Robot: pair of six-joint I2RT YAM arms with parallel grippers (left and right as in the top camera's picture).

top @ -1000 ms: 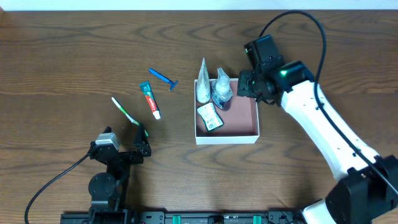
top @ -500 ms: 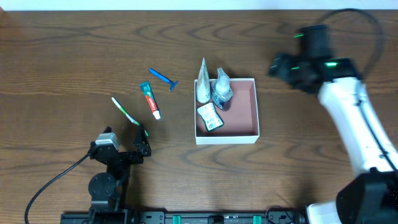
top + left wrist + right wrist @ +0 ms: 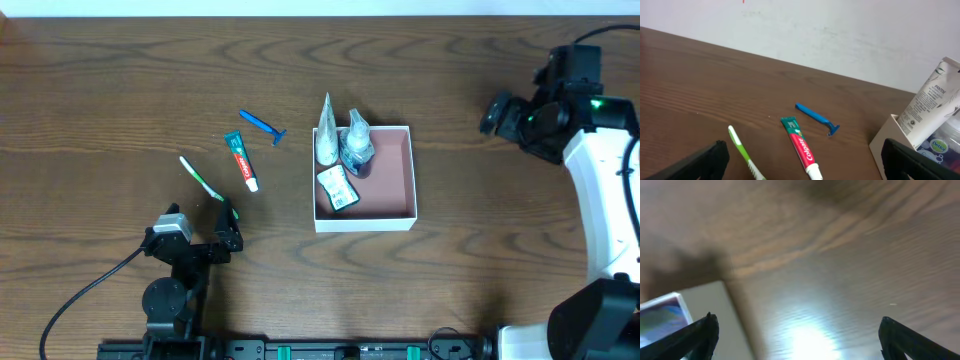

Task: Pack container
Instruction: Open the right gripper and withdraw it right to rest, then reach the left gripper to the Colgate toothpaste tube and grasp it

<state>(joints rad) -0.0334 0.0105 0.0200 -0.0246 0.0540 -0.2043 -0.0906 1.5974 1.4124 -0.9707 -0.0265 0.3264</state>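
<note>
White cardboard container (image 3: 365, 222) is sitting mid-table, reddish inside facing up, already holding a white tube (image 3: 326, 135), a small bottle (image 3: 356, 147) and a green sachet (image 3: 337, 187), all crowding its left side; its right half is lying bare. Three items are lying loose on the wooden table (image 3: 120, 100), all left of the container: blue razor (image 3: 262, 126), toothpaste (image 3: 241, 160), toothbrush (image 3: 200, 178). Left gripper (image 3: 229, 226) is sitting with jaws wide apart, gripping nothing, just beside the toothbrush's near end. Toothbrush long axis is running diagonally, far-left to near-right, roughly pointing at that gripper. Right gripper (image 3: 497, 114) is hanging well to the right of the container and a bit farther back, jaws spread wide and empty. Judging from this, the left arm is far nearer the loose items, so the next pick is probably falling to it. The container is lying to its right, so the carry is going rightward, and the jaws are needing to close across the thin handle, not along it
</note>
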